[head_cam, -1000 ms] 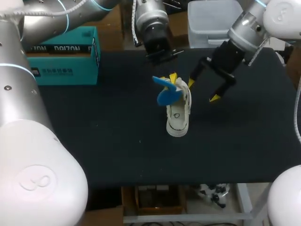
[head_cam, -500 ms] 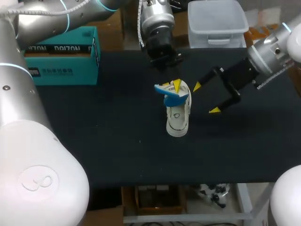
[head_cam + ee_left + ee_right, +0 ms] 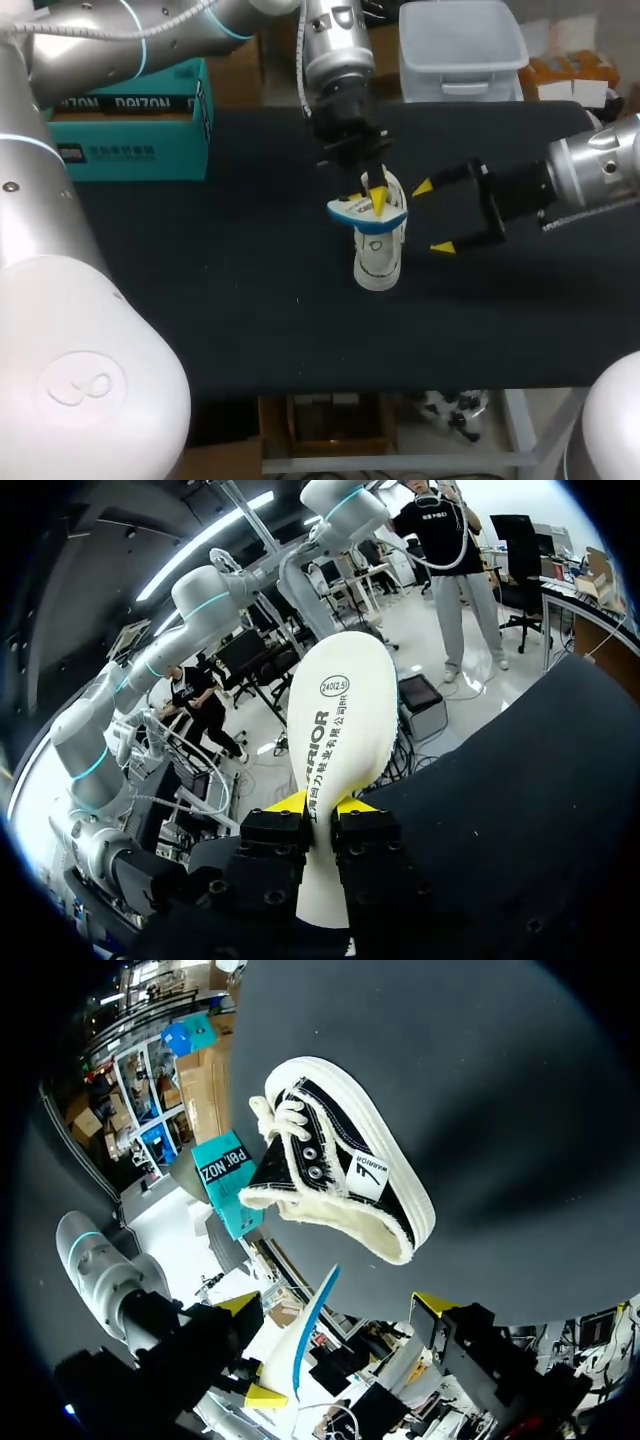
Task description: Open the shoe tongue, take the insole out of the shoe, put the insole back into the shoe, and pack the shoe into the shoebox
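- Shoe [image 3: 379, 255], head view: stands on its sole near the middle of the table [image 3: 200, 300], toe toward the far edge. The insole [image 3: 362, 212] lies across its opening, clamped by the left gripper [image 3: 377, 198]. The right gripper [image 3: 432, 216] is just beside the shoe, fingers spread, holding nothing. The shoebox [image 3: 130, 120] sits at the far left corner, well apart.
- Left wrist view: both fingers press the narrow middle of the insole, and its pale face hides the shoe.
- Right wrist view: the shoe's opening faces the spread fingers, with the insole edge-on between them. Whether the insole touches the shoe cannot be told.
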### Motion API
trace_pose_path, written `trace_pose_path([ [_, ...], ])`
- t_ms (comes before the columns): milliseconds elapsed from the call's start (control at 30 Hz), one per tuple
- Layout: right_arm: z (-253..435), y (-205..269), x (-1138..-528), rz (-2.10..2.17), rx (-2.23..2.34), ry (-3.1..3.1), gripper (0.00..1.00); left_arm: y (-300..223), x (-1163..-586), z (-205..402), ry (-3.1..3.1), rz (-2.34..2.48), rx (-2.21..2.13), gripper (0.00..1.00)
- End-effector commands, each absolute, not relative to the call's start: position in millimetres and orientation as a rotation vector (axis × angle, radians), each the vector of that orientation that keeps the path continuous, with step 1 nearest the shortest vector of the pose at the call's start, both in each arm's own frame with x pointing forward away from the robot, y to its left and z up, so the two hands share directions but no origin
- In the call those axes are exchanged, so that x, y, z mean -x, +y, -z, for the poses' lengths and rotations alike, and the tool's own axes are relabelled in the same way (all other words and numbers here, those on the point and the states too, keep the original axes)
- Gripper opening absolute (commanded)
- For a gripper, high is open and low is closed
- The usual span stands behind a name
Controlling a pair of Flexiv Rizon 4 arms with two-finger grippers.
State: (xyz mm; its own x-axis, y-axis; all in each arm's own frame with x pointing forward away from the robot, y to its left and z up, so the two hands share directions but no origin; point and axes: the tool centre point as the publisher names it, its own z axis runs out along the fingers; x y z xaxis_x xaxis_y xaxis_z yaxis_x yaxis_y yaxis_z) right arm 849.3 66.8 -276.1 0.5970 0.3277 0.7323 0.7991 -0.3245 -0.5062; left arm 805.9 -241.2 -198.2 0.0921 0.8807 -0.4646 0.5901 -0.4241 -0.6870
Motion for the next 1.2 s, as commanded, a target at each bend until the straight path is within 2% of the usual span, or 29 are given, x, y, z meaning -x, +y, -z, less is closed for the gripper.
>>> trace_pose_path([
  [33, 277, 66, -860, 0.586, 1.860, -0.884, 1.00, -239, -801, 204, -1.467, -1.259, 2.063, 0.00],
  [333, 273, 75, -872, 0.439, 1.843, -0.795, 1.00, -238, -808, 210, -1.470, -1.281, 2.075, 0.00],
  [367, 274, 76, -872, 0.437, 1.830, -0.791, 0.95, -239, -808, 210, -1.475, -1.283, 2.077, 0.00],
  [400, 275, 78, -873, 0.430, 1.821, -0.782, 0.82, -239, -809, 211, -1.479, -1.285, 2.077, 0.00],
  [500, 277, 81, -872, 0.411, 1.819, -0.765, 0.69, -240, -811, 213, -1.493, -1.291, 2.079, 0.00],
  [533, 278, 83, -872, 0.404, 1.818, -0.755, 0.52, -241, -812, 214, -1.507, -1.293, 2.082, 0.00],
  [567, 279, 85, -871, 0.398, 1.815, -0.750, 0.49, -242, -812, 214, -1.511, -1.292, 2.086, 0.00],
  [1067, 275, 108, -855, 0.358, 1.816, -0.656, 0.42, -253, -812, 219, -1.533, -1.283, 2.116, 0.00],
  [1200, 278, 109, -856, 0.359, 1.813, -0.650, 0.31, -254, -812, 221, -1.533, -1.285, 2.109, 0.00],
])
